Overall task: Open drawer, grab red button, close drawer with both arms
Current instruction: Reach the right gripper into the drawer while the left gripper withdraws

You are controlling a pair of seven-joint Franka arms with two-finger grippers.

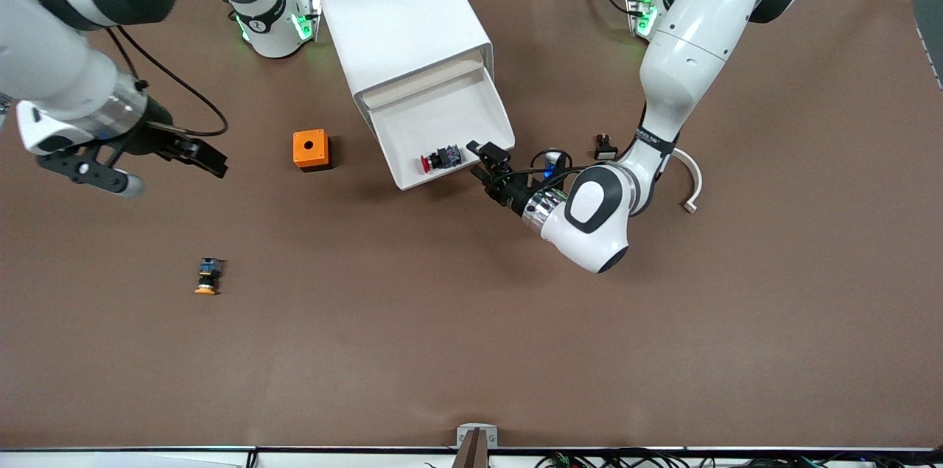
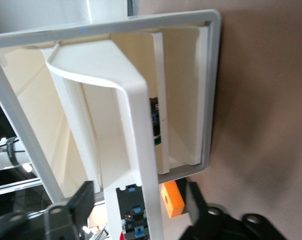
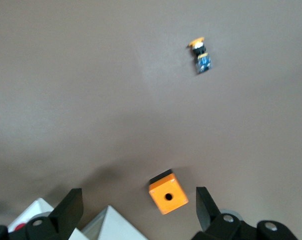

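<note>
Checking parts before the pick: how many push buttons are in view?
2 clearly. The red-capped button lies in the open drawer; the orange-capped button lies on the table, nearer the front camera. Others may be hidden in the cabinet.

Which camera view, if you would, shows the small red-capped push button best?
The front view: the small red-capped push button lies whole in the open white drawer. The left wrist view shows only dark, blue-marked parts and a bit of the red cap; the right wrist view a red sliver.

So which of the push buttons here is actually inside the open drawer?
The red-capped button, lying in the pulled-out drawer just by the left gripper. The orange-capped button lies out on the table, nearer the front camera, toward the right arm's end.
</note>
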